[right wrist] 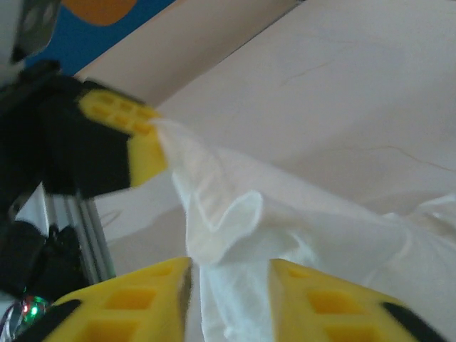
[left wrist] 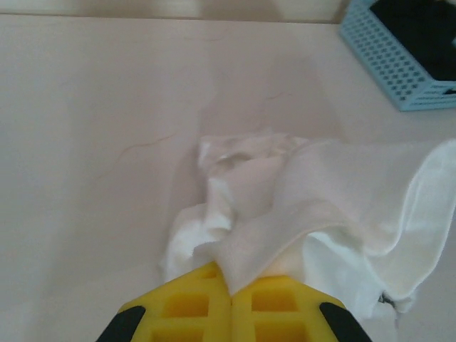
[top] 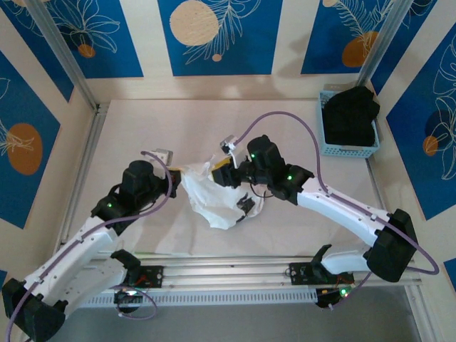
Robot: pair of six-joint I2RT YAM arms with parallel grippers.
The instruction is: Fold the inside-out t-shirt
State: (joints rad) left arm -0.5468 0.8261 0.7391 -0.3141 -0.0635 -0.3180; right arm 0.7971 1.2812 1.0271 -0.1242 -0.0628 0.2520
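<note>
Your left end effector (left wrist: 231, 299) clamps the limp, likely featherlight inside-out t-shirt (left wrist: 335, 185), bunched on the desk (top: 178, 121) well left of the blue basket (top: 347, 125), while your right end effector (right wrist: 228, 285), agape around a fold, should seek a hem.

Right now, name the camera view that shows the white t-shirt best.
Top external: nearly the whole bunched t-shirt is in frame. Left wrist shows much of the t-shirt, pinched in the left end effector; right wrist shows cloth running between the parted fingers of the right end effector.
</note>
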